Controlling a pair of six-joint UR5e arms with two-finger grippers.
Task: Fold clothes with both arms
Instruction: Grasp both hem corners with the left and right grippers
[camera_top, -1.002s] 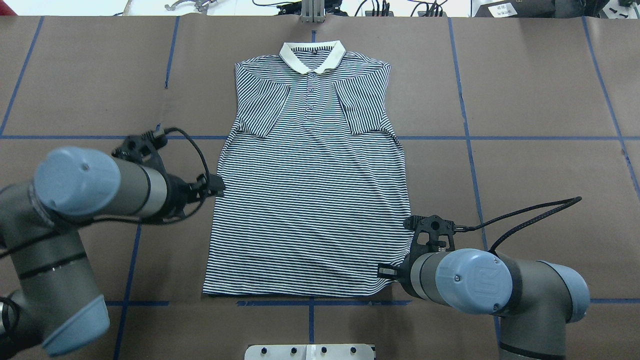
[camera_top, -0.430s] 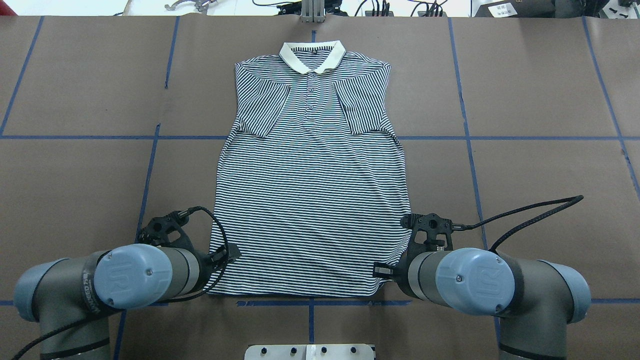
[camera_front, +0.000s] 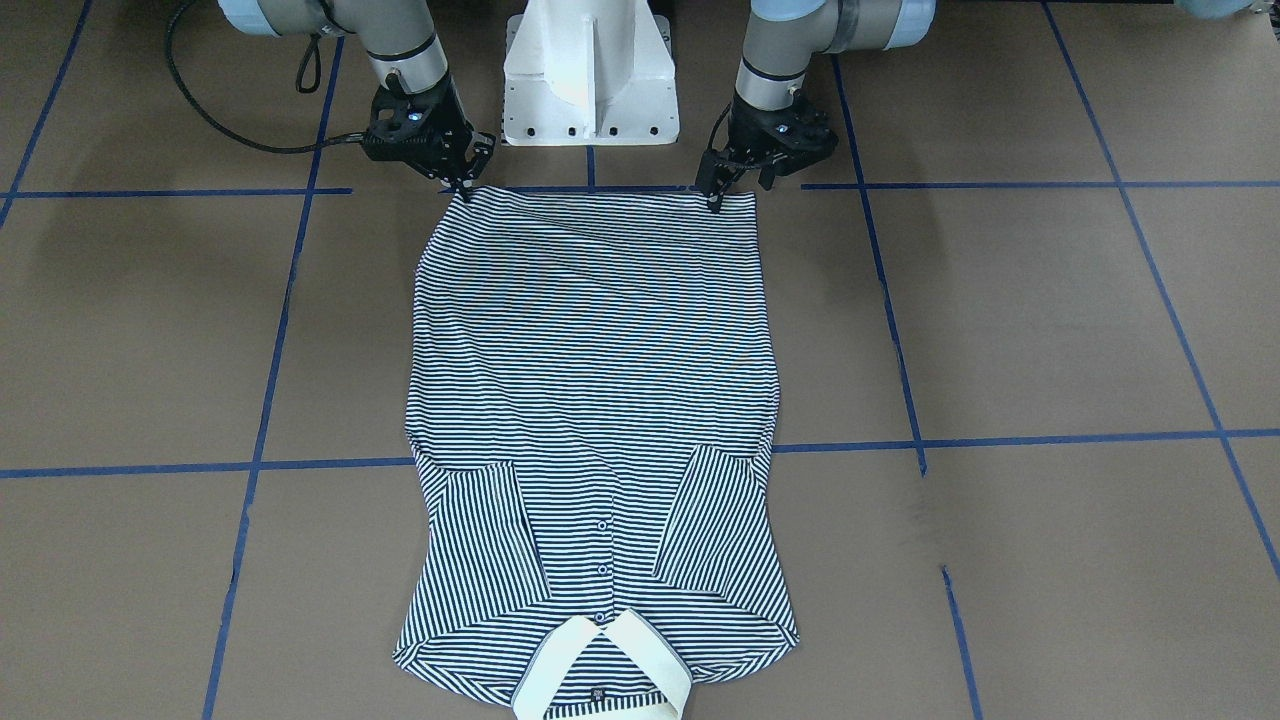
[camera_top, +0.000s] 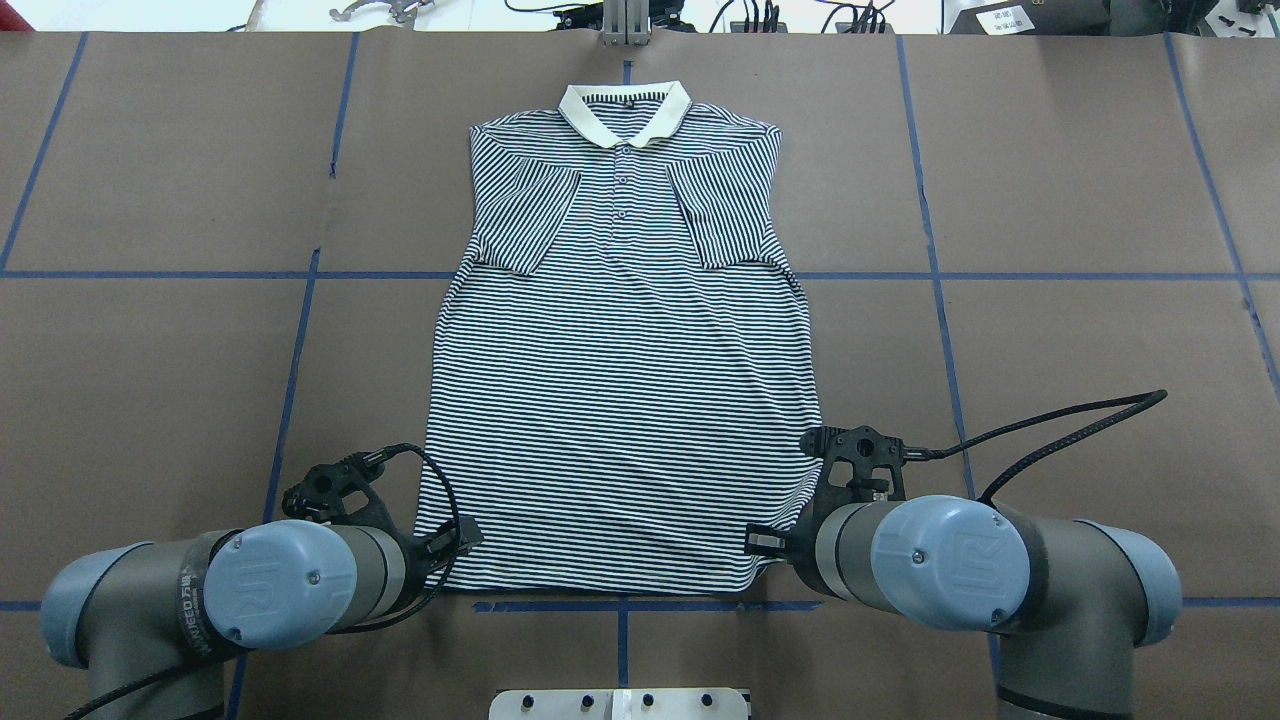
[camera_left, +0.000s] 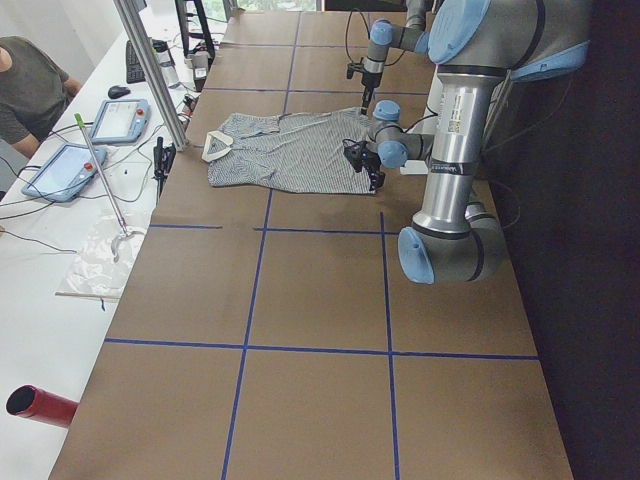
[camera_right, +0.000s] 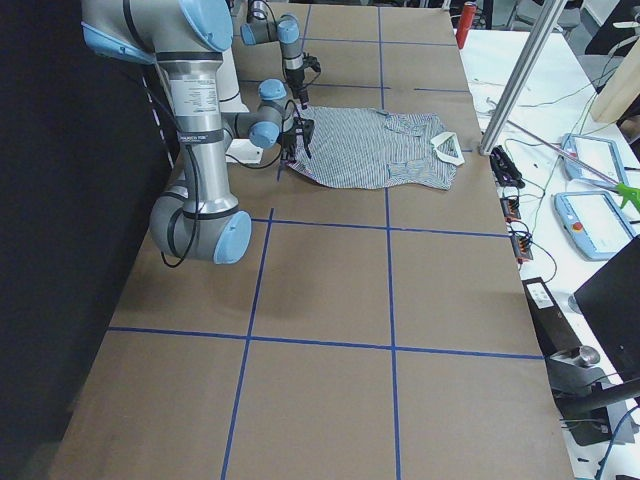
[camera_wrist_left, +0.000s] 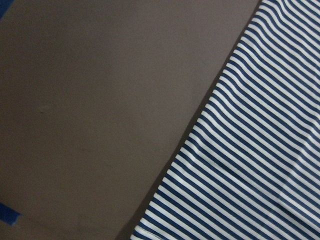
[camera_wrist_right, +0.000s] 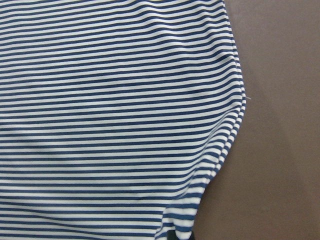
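Note:
The striped polo shirt (camera_top: 620, 400) lies flat on the brown table, front up, cream collar (camera_top: 625, 105) at the far edge, both sleeves folded in onto the chest. It also shows in the front-facing view (camera_front: 590, 350). My left gripper (camera_top: 455, 540) is low at the hem's left corner (camera_front: 715, 195) and looks open; the left wrist view shows the flat shirt edge (camera_wrist_left: 250, 150). My right gripper (camera_top: 762, 542) is at the hem's right corner (camera_front: 462, 185) and looks shut on it; the cloth (camera_wrist_right: 200, 200) bunches toward the fingers.
The white pedestal base (camera_front: 590, 80) stands just behind the hem, between the arms. Blue tape lines cross the brown table cover (camera_top: 1050, 200). A metal post (camera_top: 625, 25) stands past the collar. An operator (camera_left: 30, 90) sits at a side bench with tablets.
My left arm swung from the shirt's left side edge back to the hem's left corner and lowered there. My right gripper stayed at the hem's right corner, shifting slightly inward.

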